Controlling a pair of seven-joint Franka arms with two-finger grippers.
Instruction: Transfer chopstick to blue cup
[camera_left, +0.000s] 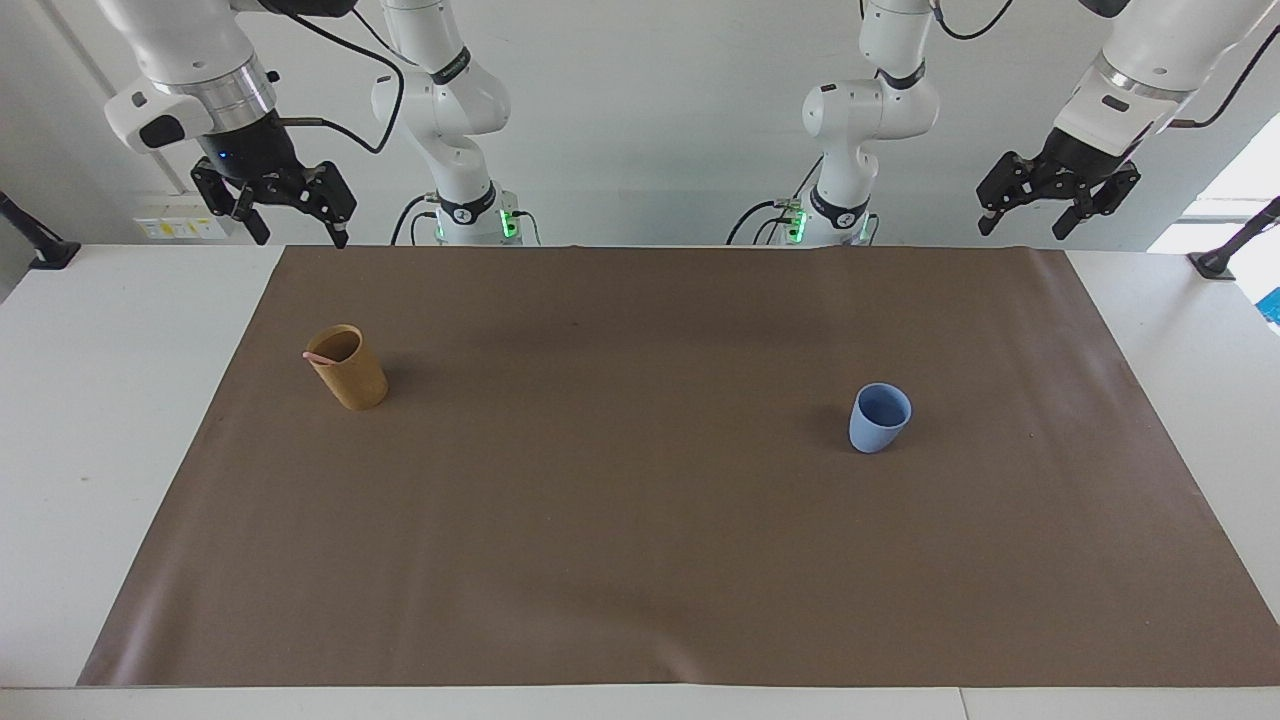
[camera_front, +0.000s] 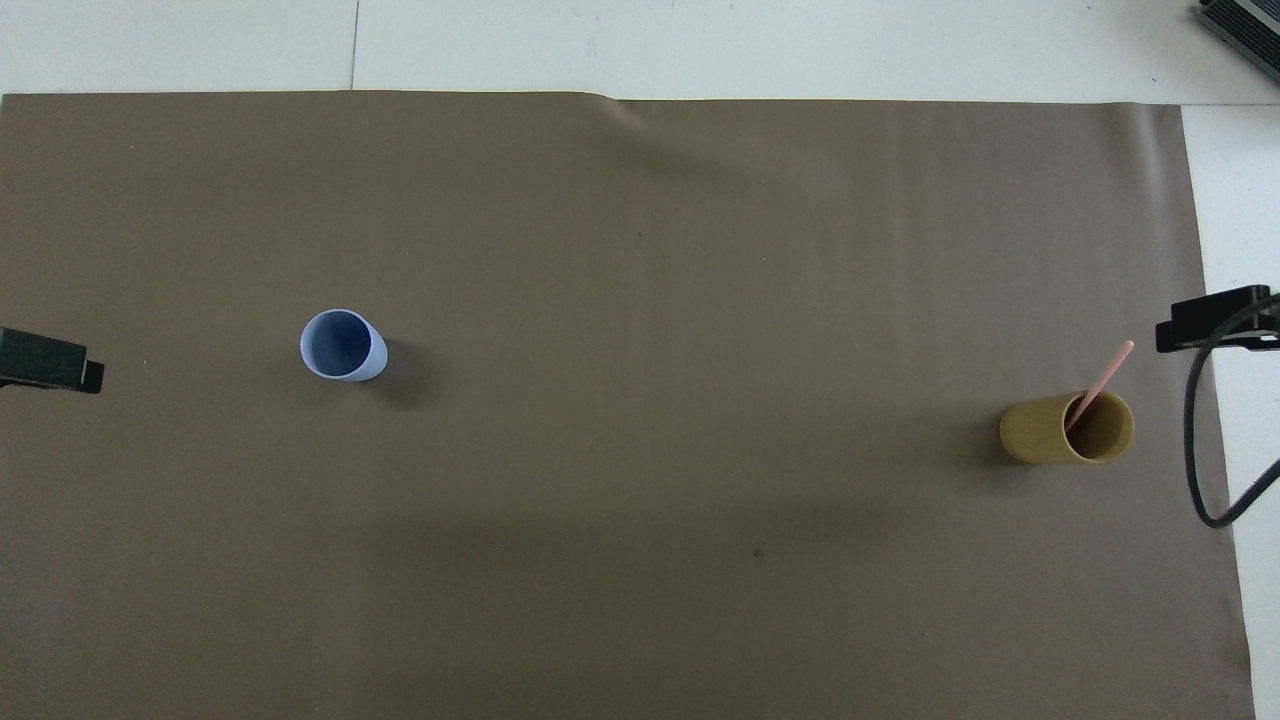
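Brown matting (camera_left: 640, 520) is covering most of the white table (camera_left: 100, 400) in the facing view. Item: tan cup (camera_left: 347, 367), standing upright on the mat toward the right arm's end. Item: chopstick (camera_left: 322, 357), pale pink, leaning inside the tan cup with its tip resting at the rim. Item: blue cup (camera_left: 880, 418), standing upright on the mat toward the left arm's end, well apart from the tan cup and showing nothing inside. Item: right gripper (camera_left: 292, 215), hanging in the air over the mat's edge at its own end, fingers spread and holding nothing. Item: left gripper (camera_left: 1026, 211), hanging high over the middle of the mat's edge at its own end, fingers likewise spread and holding nothing. Nothing is lying on the open mat between the two cups, and neither gripper is touching either cup.

Brown matting (camera_front: 640, 250) is filling nearly the whole overhead view. Item: blue cup (camera_front: 342, 345), showing its open mouth. Item: tan cup (camera_front: 1066, 428), lying slightly nearer to the robots than the blue cup. Item: chopstick (camera_front: 1100, 384), rising out of the tan cup and slanting away from the robots. Item: left gripper (camera_front: 50, 361), only a dark tip showing at the frame's edge. Item: right gripper (camera_front: 1215, 319), a dark tip showing beside the mat's edge, with a black cable (camera_front: 1195, 450) looping nearby.
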